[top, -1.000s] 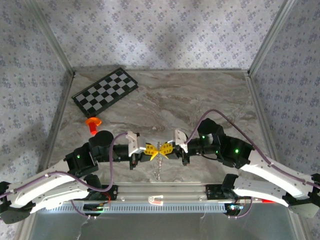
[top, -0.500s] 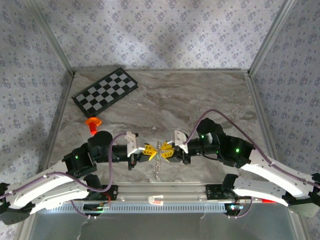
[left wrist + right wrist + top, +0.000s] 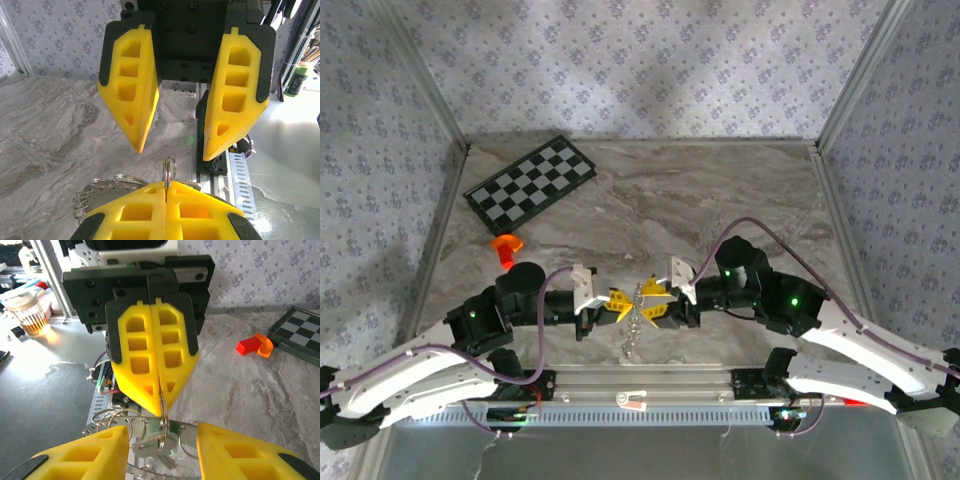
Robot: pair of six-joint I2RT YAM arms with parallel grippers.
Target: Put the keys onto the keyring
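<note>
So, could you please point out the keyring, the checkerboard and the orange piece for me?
keyring (image 3: 636, 322), top external view, on its hanging keys.
checkerboard (image 3: 531, 183), top external view, at its middle.
orange piece (image 3: 505, 243), top external view, on its orange top.

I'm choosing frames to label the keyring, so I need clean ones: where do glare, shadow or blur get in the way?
Top external: even light, soft shadows on the wallpaper, but the keyring is tiny and poorly resolved. Left wrist: mild sheen on the metal surface at right, keyring sharp. Right wrist: strong glare on that surface beside the cup; keyring reasonably sharp.
</note>
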